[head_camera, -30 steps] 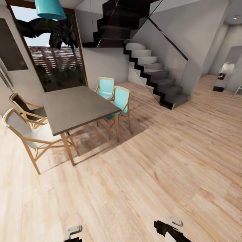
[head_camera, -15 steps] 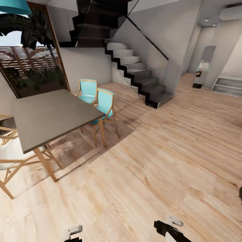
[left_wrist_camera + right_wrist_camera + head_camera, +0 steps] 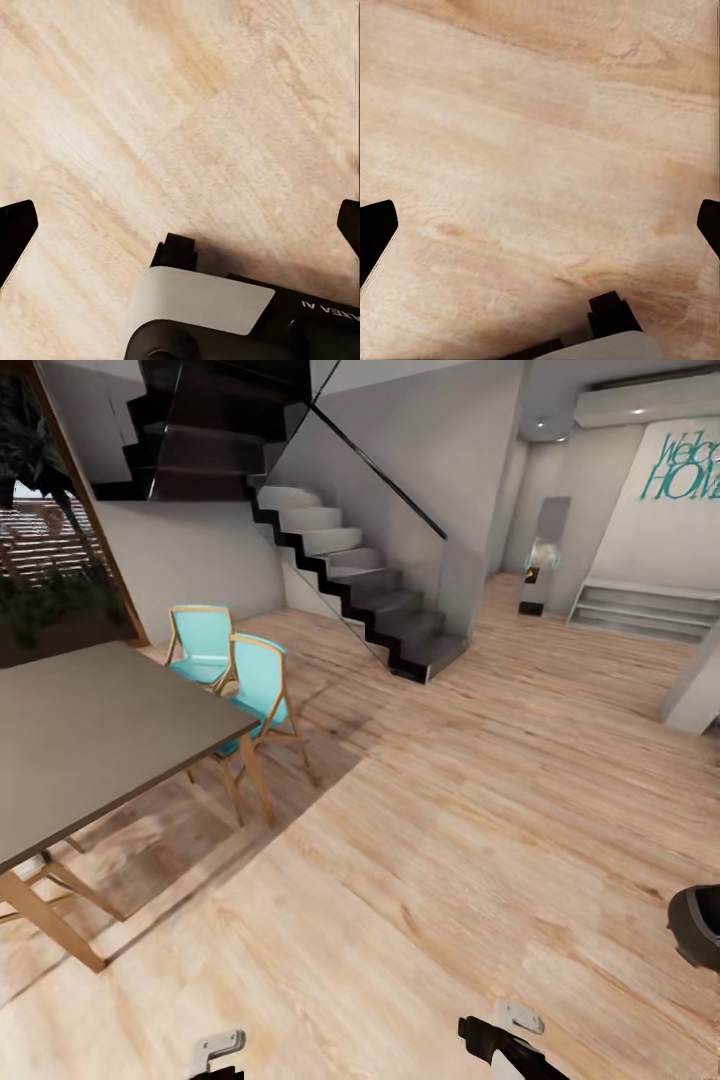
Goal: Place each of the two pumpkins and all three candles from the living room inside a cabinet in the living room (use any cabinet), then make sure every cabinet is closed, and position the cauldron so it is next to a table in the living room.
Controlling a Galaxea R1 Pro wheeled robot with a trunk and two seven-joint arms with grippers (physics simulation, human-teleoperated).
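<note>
While I roll past the staircase (image 3: 350,575), the cauldron (image 3: 698,926) sits on the floor well to its right; it looks heavy, rigid and smooth, so I'd grip the rim; both pincers (image 3: 180,229) (image 3: 540,225) gape wide, empty.

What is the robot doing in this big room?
Nothing is in its grippers right now. Both the left gripper and the right gripper are open over the bare wooden floor. A dining table with blue chairs stands to its left, stairs ahead, and a black cauldron sits at the right edge.
</note>
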